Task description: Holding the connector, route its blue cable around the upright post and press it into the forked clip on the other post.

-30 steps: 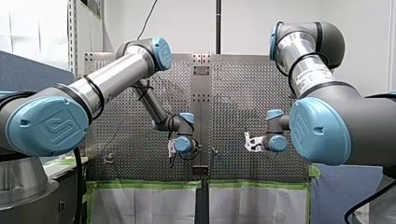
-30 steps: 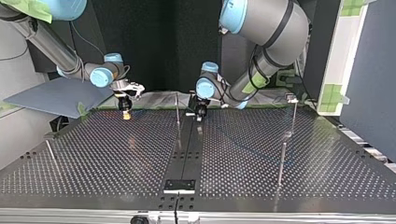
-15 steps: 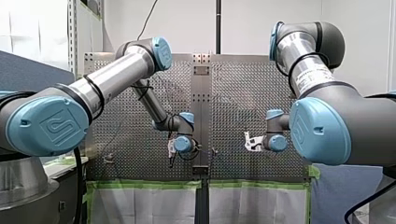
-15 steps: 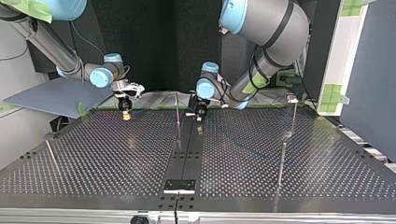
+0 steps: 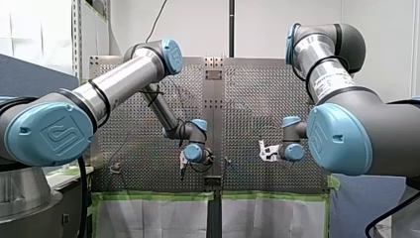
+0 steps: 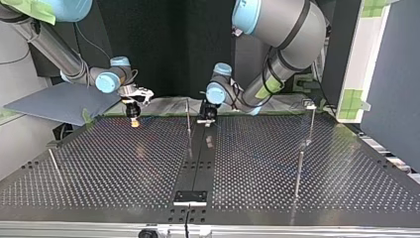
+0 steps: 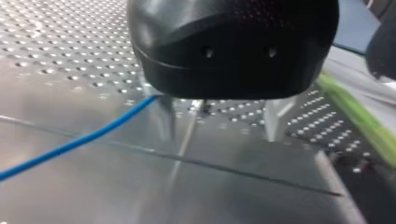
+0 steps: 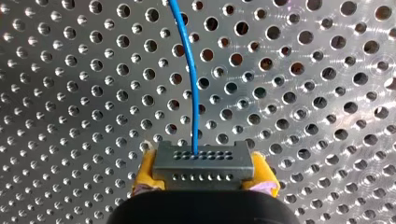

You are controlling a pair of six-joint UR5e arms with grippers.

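My right gripper [image 8: 203,173] clamps the grey connector [image 8: 204,159] between yellow pads [image 8: 145,171] — its blue cable [image 8: 192,84] runs ahead over the perforated table [image 8: 303,93]. My left gripper [image 7: 220,117] stands spread — the cable passes just beside one finger.

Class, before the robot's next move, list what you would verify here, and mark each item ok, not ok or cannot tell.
1. Connector clamped between yellow pads of right end effector: ok.
2. Blue cable enters connector's face: ok.
3. Left end effector fingers apart: ok.
4. Cable looped round upright post: cannot tell.
5. Cable pressed into forked clip: cannot tell.
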